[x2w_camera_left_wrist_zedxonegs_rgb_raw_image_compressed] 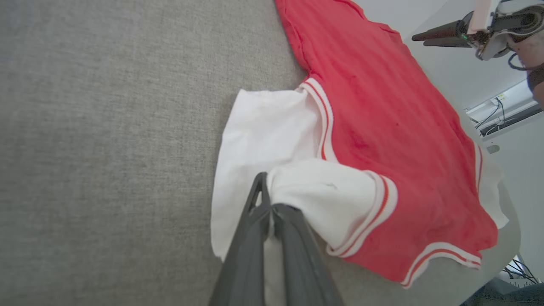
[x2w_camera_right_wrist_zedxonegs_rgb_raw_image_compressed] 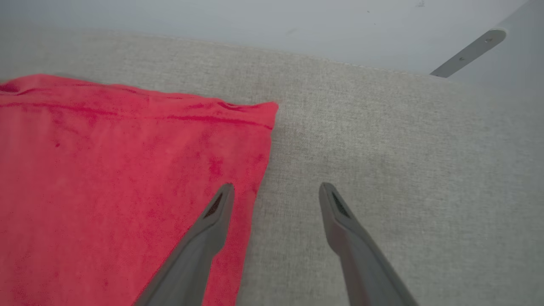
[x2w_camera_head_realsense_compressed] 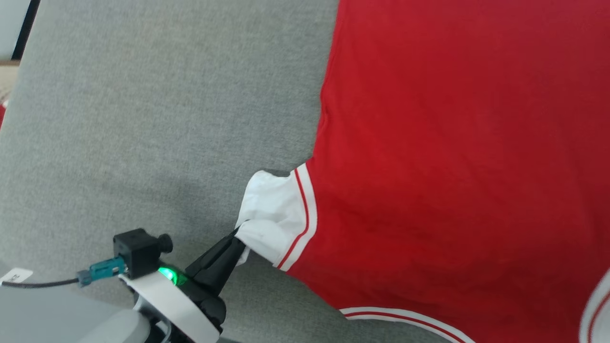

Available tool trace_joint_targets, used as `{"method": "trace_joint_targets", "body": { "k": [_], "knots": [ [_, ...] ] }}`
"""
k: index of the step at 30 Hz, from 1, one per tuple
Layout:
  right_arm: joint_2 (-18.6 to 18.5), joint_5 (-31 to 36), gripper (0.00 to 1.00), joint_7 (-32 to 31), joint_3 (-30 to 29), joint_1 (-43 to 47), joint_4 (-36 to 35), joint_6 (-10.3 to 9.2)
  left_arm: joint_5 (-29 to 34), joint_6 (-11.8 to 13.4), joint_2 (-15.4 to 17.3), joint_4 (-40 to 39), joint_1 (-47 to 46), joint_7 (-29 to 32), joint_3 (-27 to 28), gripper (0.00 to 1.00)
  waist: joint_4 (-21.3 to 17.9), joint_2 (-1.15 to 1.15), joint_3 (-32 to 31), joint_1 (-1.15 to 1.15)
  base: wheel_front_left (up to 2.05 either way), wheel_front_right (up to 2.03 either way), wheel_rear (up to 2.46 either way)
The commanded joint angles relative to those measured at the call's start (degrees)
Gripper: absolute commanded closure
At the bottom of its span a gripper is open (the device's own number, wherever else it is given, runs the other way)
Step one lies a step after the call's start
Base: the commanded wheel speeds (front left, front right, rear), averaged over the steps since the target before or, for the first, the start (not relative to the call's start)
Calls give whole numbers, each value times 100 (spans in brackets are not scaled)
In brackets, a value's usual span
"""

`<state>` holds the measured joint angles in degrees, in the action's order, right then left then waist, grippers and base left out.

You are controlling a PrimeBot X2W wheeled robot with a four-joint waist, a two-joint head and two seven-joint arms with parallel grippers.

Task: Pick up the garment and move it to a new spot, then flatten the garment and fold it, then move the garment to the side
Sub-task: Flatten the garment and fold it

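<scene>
Although the head view crops the garment (x2w_camera_head_realsense_compressed: 452, 143) at its right, we count one, flat on the grey surface (x2w_camera_head_realsense_compressed: 143, 119); the left gripper (x2w_camera_head_realsense_compressed: 238, 237) pinches one white sleeve (x2w_camera_head_realsense_compressed: 271, 209), and the right gripper (x2w_camera_right_wrist_zedxonegs_rgb_raw_image_compressed: 276, 191) gapes empty.

No text, brand or number could be read. The one label was a small white tag (x2w_camera_head_realsense_compressed: 14, 275), well to the left of the left gripper (x2w_camera_head_realsense_compressed: 239, 237) and lower in view than its fingertips, beside the black cable (x2w_camera_head_realsense_compressed: 43, 284). It carried a few dark marks, too small and blurred to make out.
</scene>
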<state>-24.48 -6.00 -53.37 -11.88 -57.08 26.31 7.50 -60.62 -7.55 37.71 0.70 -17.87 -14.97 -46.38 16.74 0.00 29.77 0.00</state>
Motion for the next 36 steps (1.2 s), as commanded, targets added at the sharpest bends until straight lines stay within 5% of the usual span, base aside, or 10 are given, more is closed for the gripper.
{"method": "trace_joint_targets", "body": {
  "k": [1,8,9,10,12,22,29,36],
  "knots": [
    [-17,90,0,-13,-49,-110,79,-2,33,13,-33,-45,-133,-31,-10,100,167,0,193,0,0,0,0],
    [218,399,0,-129,-150,-330,723,-1,64,13,-70,-70,-337,-31,-105,100,231,0,386,0,0,0,0],
    [276,361,19,-131,-155,-355,787,0,51,13,-65,-62,-354,-31,-112,100,224,0,390,0,0,0,0],
    [312,353,64,-96,-162,-361,827,1,38,13,-64,-46,-365,-31,-118,100,211,0,381,0,0,0,0],
    [311,336,100,-63,-164,-347,883,1,11,13,-51,-10,-371,-31,-113,100,170,0,323,0,0,0,0],
    [-312,-533,100,406,525,740,239,-2,3,13,-64,269,16,-31,66,100,-106,0,-534,0,0,0,0],
    [-747,-1783,100,-122,797,2835,-1352,-2,-38,13,4,402,461,-31,313,100,-507,0,-1120,0,0,0,0],
    [-616,-2669,100,-878,483,5129,-3228,-1,-115,13,80,496,798,-31,552,100,-857,0,-1453,0,0,0,0]
  ]
}}
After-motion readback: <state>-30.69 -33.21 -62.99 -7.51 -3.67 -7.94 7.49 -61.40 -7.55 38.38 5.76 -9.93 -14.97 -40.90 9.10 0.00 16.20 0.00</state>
